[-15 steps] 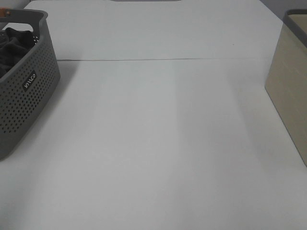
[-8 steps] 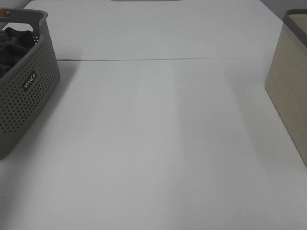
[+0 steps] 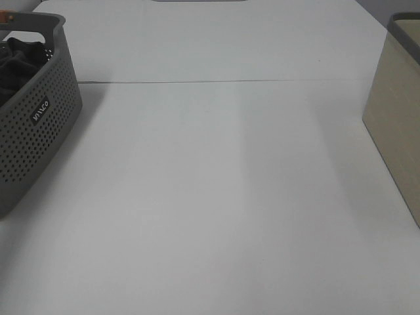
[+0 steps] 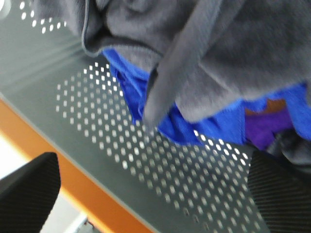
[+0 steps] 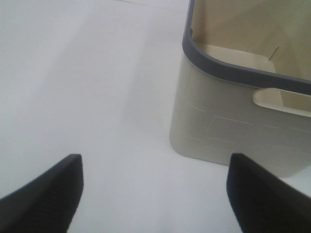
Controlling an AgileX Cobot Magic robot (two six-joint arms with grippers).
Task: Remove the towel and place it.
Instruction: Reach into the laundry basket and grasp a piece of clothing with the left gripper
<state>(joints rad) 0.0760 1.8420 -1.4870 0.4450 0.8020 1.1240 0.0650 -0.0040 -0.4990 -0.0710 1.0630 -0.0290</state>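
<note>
The dark grey towel (image 4: 218,53) lies crumpled inside the perforated grey basket (image 4: 146,165), on top of a blue cloth (image 4: 194,126). A dark fold of the towel (image 3: 16,62) shows above the basket wall (image 3: 33,131) at the far left of the exterior view. My left gripper (image 4: 150,194) hovers open over the basket's inner wall, a little short of the towel, with nothing between its fingers. Above bare table beside the beige bin (image 5: 243,121), my right gripper (image 5: 155,194) is open and holds nothing. Neither arm shows in the exterior view.
The beige bin (image 3: 397,111) with a dark rim stands at the right edge of the white table (image 3: 216,197). A purple cloth (image 4: 265,131) lies beside the blue one. An orange strip (image 4: 92,194) runs along the basket's outside.
</note>
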